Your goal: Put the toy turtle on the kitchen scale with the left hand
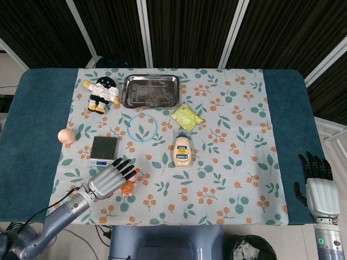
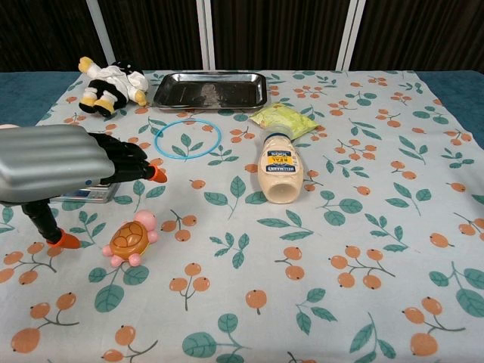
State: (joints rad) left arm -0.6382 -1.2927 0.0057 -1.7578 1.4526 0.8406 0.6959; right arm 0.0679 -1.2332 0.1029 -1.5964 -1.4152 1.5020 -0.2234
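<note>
The toy turtle point(image 2: 131, 240), orange shell and pink limbs, lies on the cloth at front left; in the head view the turtle point(image 1: 128, 187) is partly covered by my fingers. My left hand point(image 1: 111, 179) hovers over it with fingers spread and holds nothing; in the chest view the left hand point(image 2: 64, 171) fills the left side, above and behind the turtle. The kitchen scale point(image 1: 104, 148) sits just beyond, mostly hidden by the hand in the chest view. My right hand point(image 1: 319, 187) rests open at the table's right edge.
A mayonnaise bottle point(image 2: 279, 169) lies in the middle, with a green packet point(image 2: 283, 119), a blue ring point(image 2: 187, 139) and a steel tray point(image 2: 210, 88) behind it. A plush penguin point(image 2: 112, 83) sits at back left, a peach ball point(image 1: 66, 136) at left.
</note>
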